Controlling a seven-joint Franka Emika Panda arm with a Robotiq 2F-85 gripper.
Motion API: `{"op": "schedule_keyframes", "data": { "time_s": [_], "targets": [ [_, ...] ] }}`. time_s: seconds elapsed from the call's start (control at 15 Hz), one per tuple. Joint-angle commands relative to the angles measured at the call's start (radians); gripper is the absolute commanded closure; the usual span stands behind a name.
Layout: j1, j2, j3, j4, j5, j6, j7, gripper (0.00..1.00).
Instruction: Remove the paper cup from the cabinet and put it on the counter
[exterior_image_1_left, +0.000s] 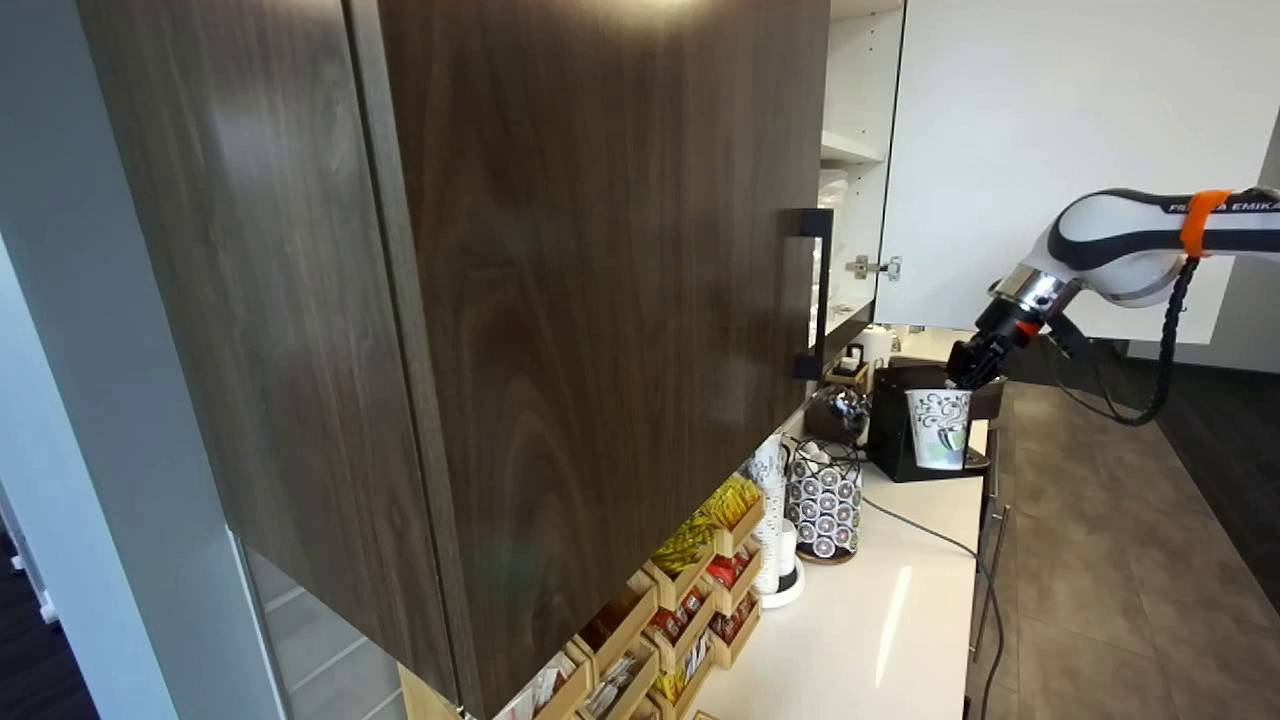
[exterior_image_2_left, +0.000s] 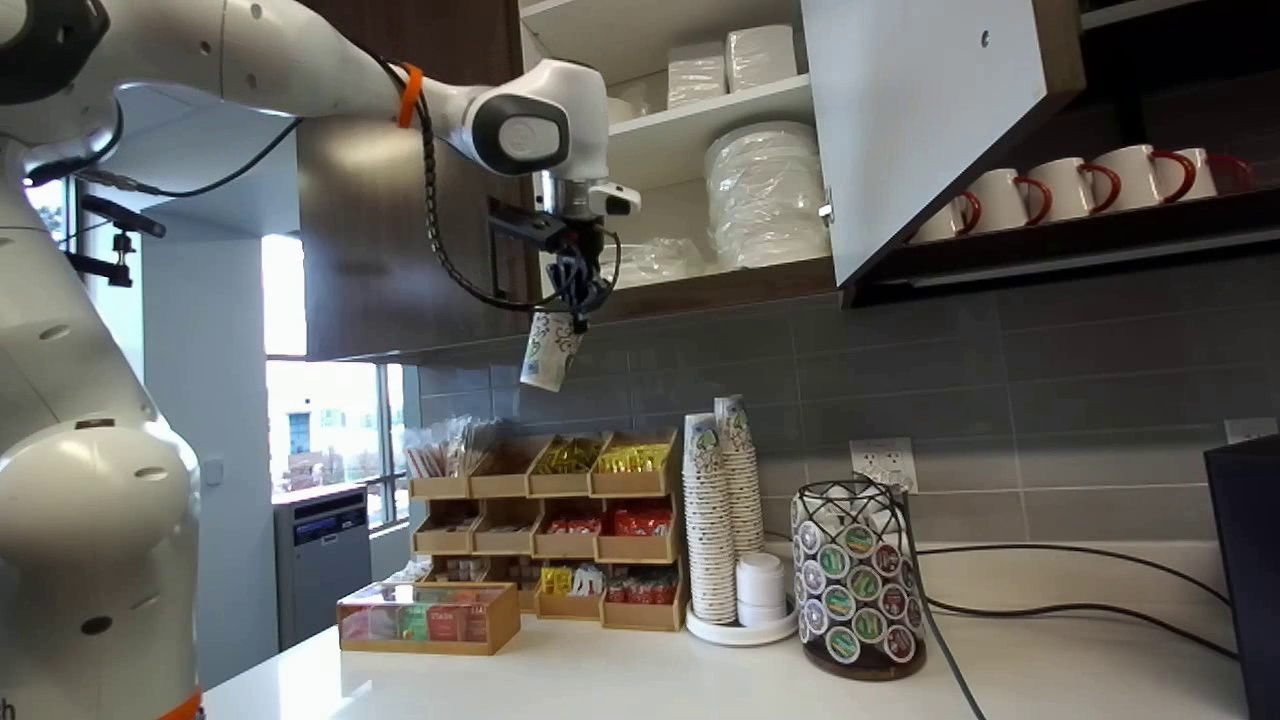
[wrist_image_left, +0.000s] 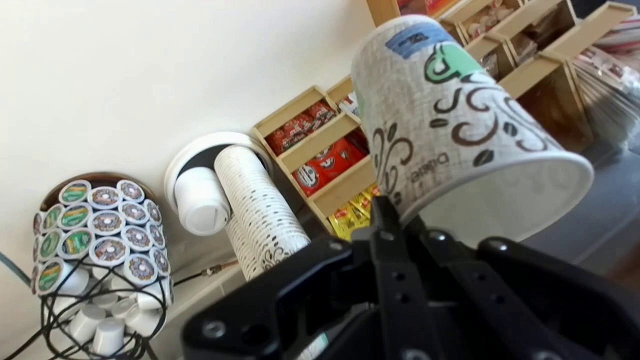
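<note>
The gripper (wrist_image_left: 399, 214) pinches the paper cup (exterior_image_2_left: 550, 352) by its rim; the cup hangs below it, long axis leaning, base down and to the left in an exterior view. It is outside the cabinet (exterior_image_1_left: 600, 300) and well above the counter (exterior_image_2_left: 620, 680), so setting it down probably calls for straightening first (tilted, it could topple). How deep the grip reaches, and what lies directly beneath, I cannot tell.

Pale counter (exterior_image_2_left: 600, 690), wooden packet rack (exterior_image_2_left: 566, 545), wooden box (exterior_image_2_left: 504, 620), white tray (exterior_image_2_left: 742, 634), pod holder (exterior_image_2_left: 864, 668)
</note>
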Motion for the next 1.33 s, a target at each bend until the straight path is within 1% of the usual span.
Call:
{"op": "schedule_keyframes", "data": {
  "time_s": [0.0,0.07,0.2,0.4,0.53,0.6,0.73,0.93,1.0,1.07,1.27],
  "targets": [
    [0.002,-0.035,0.007,-0.188,0.006,0.129,-0.081,0.99],
    [0.001,-0.034,0.006,-0.229,0.004,0.16,-0.095,0.99],
    [0.013,-0.033,0.002,-0.323,0.024,0.265,-0.149,0.99],
    [0.04,-0.008,0.001,-0.452,0.097,0.506,-0.17,0.99],
    [0.079,0.028,-0.01,-0.488,0.153,0.612,-0.175,0.99],
    [0.058,0.013,-0.011,-0.446,0.083,0.534,-0.144,0.96],
    [0.075,0.03,-0.009,-0.477,0.108,0.594,-0.146,0.96],
    [0.077,0.033,-0.01,-0.478,0.115,0.598,-0.147,0.96],
    [0.077,0.033,-0.01,-0.477,0.116,0.598,-0.147,0.99],
    [0.089,0.05,-0.017,-0.499,0.141,0.614,-0.166,0.99],
    [0.126,0.084,-0.027,-0.555,0.192,0.732,-0.272,0.99]
  ]
}}
